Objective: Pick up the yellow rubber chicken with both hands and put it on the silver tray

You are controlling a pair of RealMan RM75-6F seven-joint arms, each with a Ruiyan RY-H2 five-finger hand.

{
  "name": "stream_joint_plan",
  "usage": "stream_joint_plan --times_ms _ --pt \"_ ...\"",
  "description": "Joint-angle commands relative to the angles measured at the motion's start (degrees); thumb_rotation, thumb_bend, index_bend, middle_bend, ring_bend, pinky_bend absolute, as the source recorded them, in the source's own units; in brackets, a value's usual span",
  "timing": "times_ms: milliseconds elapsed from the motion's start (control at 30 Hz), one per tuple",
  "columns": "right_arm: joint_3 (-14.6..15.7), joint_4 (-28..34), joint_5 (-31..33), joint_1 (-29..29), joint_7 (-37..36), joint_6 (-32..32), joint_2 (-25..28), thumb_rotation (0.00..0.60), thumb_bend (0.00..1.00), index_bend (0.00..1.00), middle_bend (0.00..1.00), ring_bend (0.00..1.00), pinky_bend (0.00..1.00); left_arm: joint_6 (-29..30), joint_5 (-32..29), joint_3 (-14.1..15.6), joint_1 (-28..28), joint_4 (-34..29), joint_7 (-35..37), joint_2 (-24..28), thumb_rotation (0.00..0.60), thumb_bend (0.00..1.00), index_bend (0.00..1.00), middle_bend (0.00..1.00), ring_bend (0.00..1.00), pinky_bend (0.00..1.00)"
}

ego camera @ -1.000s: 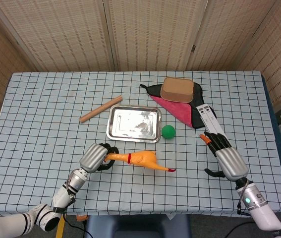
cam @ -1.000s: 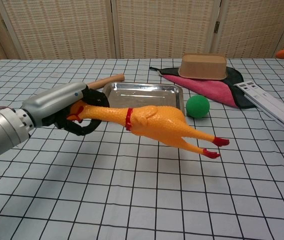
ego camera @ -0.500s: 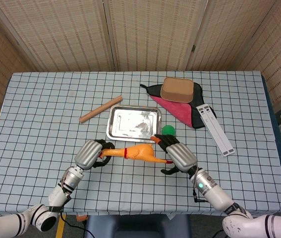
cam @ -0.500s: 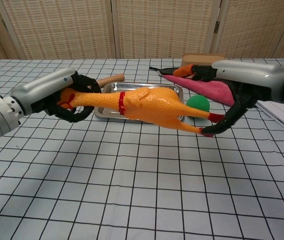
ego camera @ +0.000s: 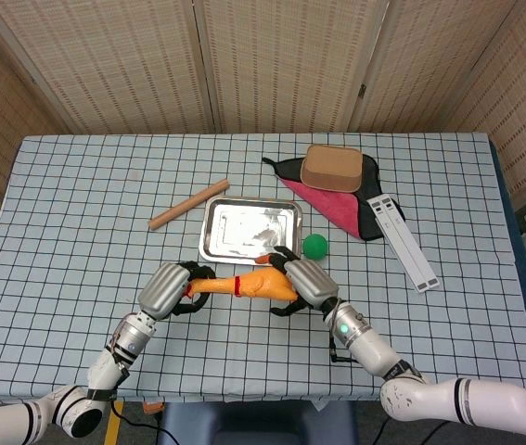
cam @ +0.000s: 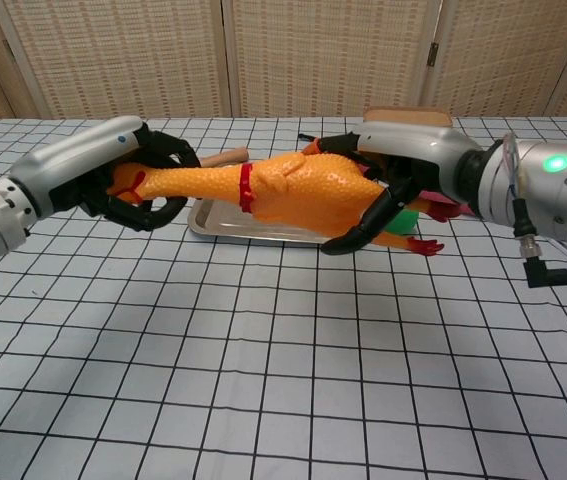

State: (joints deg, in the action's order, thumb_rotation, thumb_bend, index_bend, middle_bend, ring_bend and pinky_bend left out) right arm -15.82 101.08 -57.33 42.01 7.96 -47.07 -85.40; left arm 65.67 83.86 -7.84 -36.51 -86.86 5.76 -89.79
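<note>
The yellow rubber chicken (ego camera: pixel 258 284) (cam: pixel 283 186) hangs level above the table, just in front of the silver tray (ego camera: pixel 249 231) (cam: pixel 218 223). My left hand (ego camera: pixel 172 289) (cam: pixel 113 175) grips its head and neck at the left end. My right hand (ego camera: pixel 301 281) (cam: pixel 403 165) is wrapped around its body and legs at the right end, with the red feet (cam: pixel 423 243) sticking out below. The tray holds nothing.
A green ball (ego camera: pixel 314 245) sits right of the tray, partly hidden behind my right hand in the chest view. A wooden stick (ego camera: pixel 187 205) lies left of the tray. Behind are a brown bowl (ego camera: pixel 331 167) on a red-and-black cloth (ego camera: pixel 337 204) and a white strip (ego camera: pixel 400 240).
My right hand has closed around the chicken's body and legs. My left hand has lifted the chicken slightly.
</note>
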Motion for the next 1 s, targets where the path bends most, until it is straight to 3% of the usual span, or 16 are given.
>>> stream_joint_plan --times_ms 33,100,167,433,567,600,633,667,733,767,833,867,1000 --pt "-0.36 -0.66 -2.67 -0.28 -1.88 -2.14 -1.20 0.600 0.15 0.59 0.40 0.45 0.71 0.13 0.22 0.20 0.02 -0.42 -0.40 0.03 0.600 0.73 0.79 0.61 0.45 0.57" --pt "-0.16 -0.97 -4.88 -0.64 -2.78 -3.71 -1.76 0.600 0.19 0.79 0.56 0.65 0.91 0.11 0.23 0.35 0.08 -0.67 -0.71 0.14 0.600 0.73 0.78 0.61 0.46 0.57" --pt "0.38 -1.40 -6.84 -0.84 -2.71 -5.04 -2.05 0.600 0.27 0.92 0.67 0.77 1.00 0.21 0.11 0.38 0.20 -0.71 -0.95 0.15 0.600 0.73 0.78 0.61 0.46 0.57" --pt "2.27 0.31 -11.89 -1.70 -5.03 -6.35 -0.03 0.600 0.41 0.95 0.73 0.92 1.00 0.46 0.03 0.49 0.47 0.10 -1.64 0.57 0.600 0.73 0.79 0.61 0.46 0.57" --pt "2.25 0.68 -12.82 -2.12 -6.31 -7.82 -0.23 0.600 0.41 0.95 0.75 0.92 1.00 0.40 0.11 0.62 0.55 0.07 -1.28 0.83 0.600 0.73 0.78 0.61 0.46 0.57" --pt "2.41 0.81 -12.74 -2.14 -6.69 -7.59 -0.11 0.600 0.41 0.91 0.74 0.88 1.00 0.47 0.17 0.63 0.58 0.02 -1.23 0.87 0.600 0.73 0.79 0.61 0.46 0.57" --pt "2.66 1.18 -12.60 -2.06 -7.35 -6.78 0.36 0.600 0.38 0.80 0.69 0.77 0.96 0.52 0.24 0.64 0.60 -0.06 -1.15 0.92 0.600 0.73 0.78 0.61 0.46 0.57" --pt "2.93 1.49 -12.53 -1.88 -8.29 -5.58 1.14 0.600 0.33 0.57 0.57 0.57 0.83 0.57 0.30 0.67 0.64 -0.20 -1.04 1.02 0.600 0.73 0.78 0.61 0.46 0.57" --pt "3.32 1.62 -11.84 -1.20 -8.89 -3.11 2.65 0.600 0.25 0.22 0.31 0.28 0.55 0.62 0.37 0.70 0.70 -0.39 -1.03 1.23 0.600 0.73 0.79 0.61 0.46 0.57" --pt "3.37 1.72 -11.46 -0.90 -9.01 -2.23 3.24 0.600 0.22 0.09 0.18 0.15 0.39 0.62 0.37 0.72 0.72 -0.45 -1.10 1.33 0.600 0.73 0.79 0.61 0.46 0.57" --pt "3.30 1.85 -11.12 -0.54 -9.48 -1.40 3.87 0.600 0.15 0.00 0.02 0.01 0.15 0.60 0.26 0.72 0.78 -0.57 -1.11 1.46 0.600 0.73 0.78 0.61 0.46 0.57" --pt "3.28 1.91 -11.23 -0.48 -10.01 -1.17 4.04 0.600 0.13 0.00 0.00 0.00 0.07 0.57 0.18 0.73 0.82 -0.64 -1.05 1.51 0.600 0.73 0.78 0.61 0.46 0.57" --pt "3.36 2.50 -12.67 -0.38 -13.48 0.07 5.12 0.600 0.07 0.00 0.00 0.00 0.00 0.35 -0.05 0.68 0.84 -0.84 -0.82 1.72 0.600 0.73 0.78 0.61 0.46 0.57"
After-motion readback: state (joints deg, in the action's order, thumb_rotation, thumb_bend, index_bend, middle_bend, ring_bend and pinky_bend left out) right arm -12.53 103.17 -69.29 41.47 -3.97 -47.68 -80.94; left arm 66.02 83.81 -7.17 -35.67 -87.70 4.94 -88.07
